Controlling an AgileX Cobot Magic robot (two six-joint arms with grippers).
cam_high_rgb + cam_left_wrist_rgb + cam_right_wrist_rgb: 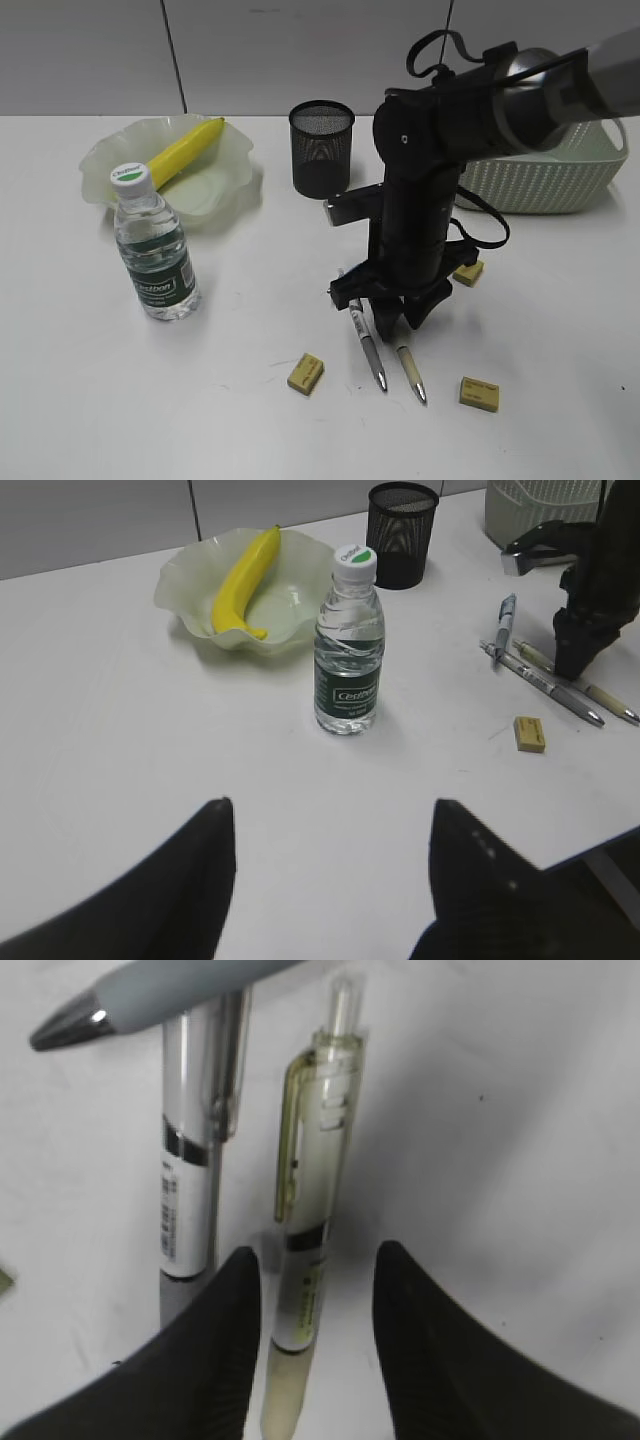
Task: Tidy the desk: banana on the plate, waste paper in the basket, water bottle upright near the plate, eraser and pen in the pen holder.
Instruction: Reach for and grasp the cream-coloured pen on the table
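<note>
R pincer [315, 1305] is down on the table w/ its fingers apart, straddling the pale clear pen [310, 1220] near the front edge, not yet clamped; L pincer [330, 870] hangs apart & empty over bare table. Risk: the silver pen [190, 1190] lies just beside, so a finger could nudge or pinch it too, or the thin pen could roll/tilt & miss the pen holder [322, 147] toward the back edge.

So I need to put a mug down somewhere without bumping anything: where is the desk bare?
Bare patches: the front left corner, ahead of the water bottle, and the stretch between the bottle and the nearest eraser. The far right front also looks free. It is crowded mid-right, where the right gripper straddles a cream pen beside other pens and erasers.
</note>
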